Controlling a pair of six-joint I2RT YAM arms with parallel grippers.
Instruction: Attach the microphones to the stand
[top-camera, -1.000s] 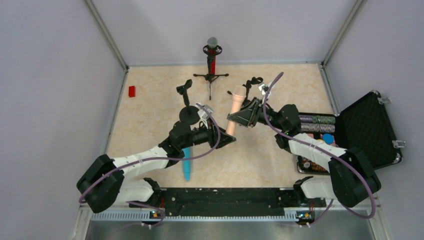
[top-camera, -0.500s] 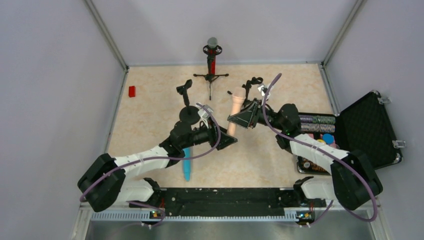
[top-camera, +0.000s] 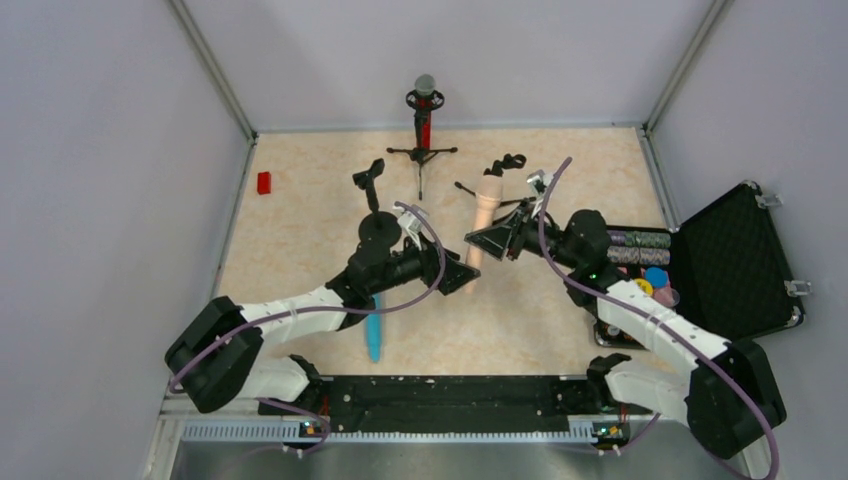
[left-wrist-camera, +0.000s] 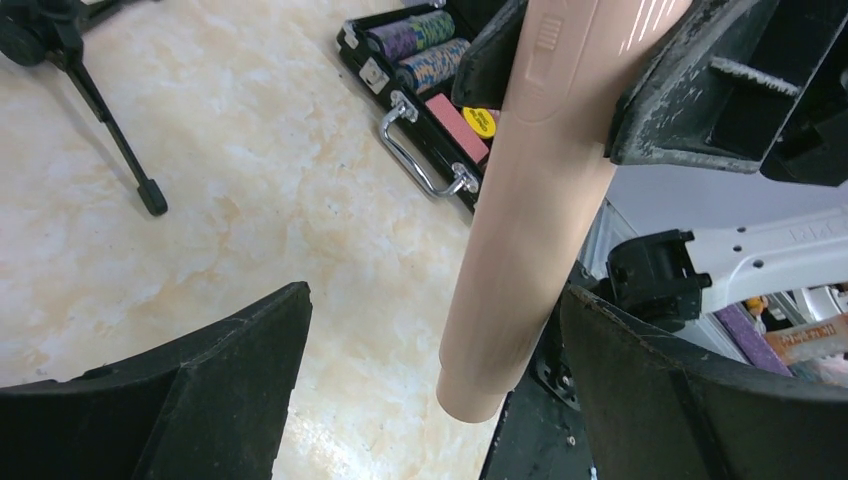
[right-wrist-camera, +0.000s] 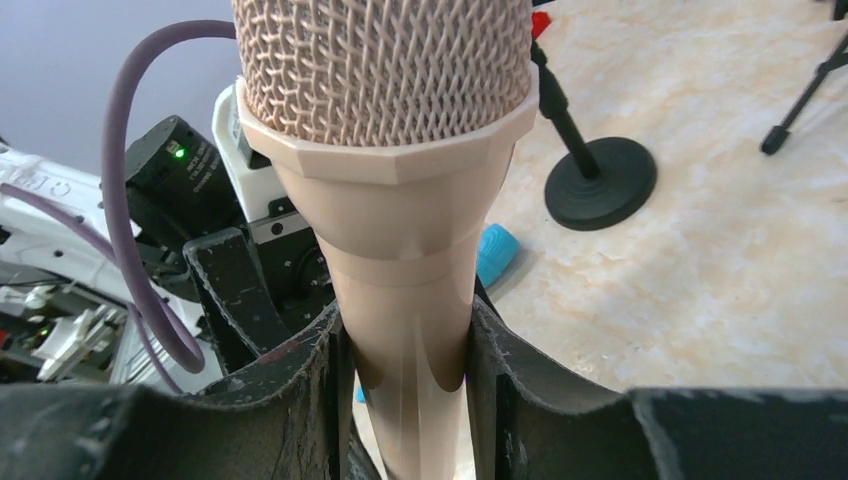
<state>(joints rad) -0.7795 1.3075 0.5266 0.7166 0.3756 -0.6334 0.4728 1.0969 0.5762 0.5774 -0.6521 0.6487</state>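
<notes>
The peach-beige microphone (top-camera: 484, 212) is held in the air with my right gripper (top-camera: 497, 241) shut on its handle just below the mesh head (right-wrist-camera: 385, 70). In the right wrist view both fingers press the handle (right-wrist-camera: 405, 330). My left gripper (left-wrist-camera: 435, 295) is open, and the microphone's tail end (left-wrist-camera: 490, 370) hangs between its jaws, close to the right one. The light-blue microphone (top-camera: 373, 326) lies on the table under my left arm. The red microphone (top-camera: 424, 118) stands in a tripod stand (top-camera: 421, 153) at the back. A round-base stand (top-camera: 378, 226) has a bare clip (top-camera: 370, 174).
Another tripod stand (top-camera: 506, 163) with a bare clip stands just behind the held microphone. An open black case (top-camera: 735, 255) with poker chips (top-camera: 632, 245) sits at the right. A small red block (top-camera: 264, 182) lies at the far left.
My left gripper has opened and let go of the peach microphone's lower end. The right gripper has carried the microphone a little to the right.
</notes>
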